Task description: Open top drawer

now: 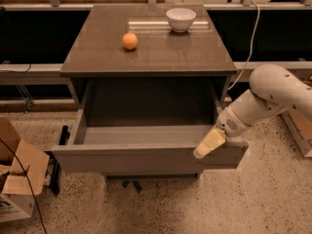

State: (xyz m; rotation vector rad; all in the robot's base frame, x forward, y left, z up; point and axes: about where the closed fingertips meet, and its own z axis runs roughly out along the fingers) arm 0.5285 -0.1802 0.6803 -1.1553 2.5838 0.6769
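- The grey-brown top drawer (141, 159), with a wide, flat, handle-less front panel, stood well open, its deep box jutting forward out of the grey-brown cabinet (151, 62); what showed of its inside was bare.
- The cream-tipped gripper (208, 144) lay over the top edge of that drawer's front panel, near the panel's right end, and appeared to touch it. Whether the gripper was spread apart, closed together or clamped on the panel could not be told.
- The white, rounded robot arm (273, 94) reached down to the gripper from the right of the drawer.
- Above the drawer, the cabinet's flat, glossy top carried a small round orange fruit (129, 41) towards the left and a white bowl (181, 19) near the back edge, the two well apart.
- Below the drawer, a strip of a lower drawer front (151, 177) showed.
- The speckled beige floor (273, 199) spread around the drawer.
- Left of the drawer, an opened brown cardboard box (19, 174) sat on the floor.
- Behind and right of the drawer, a thin white cable (251, 33) hung down past a dark recess.
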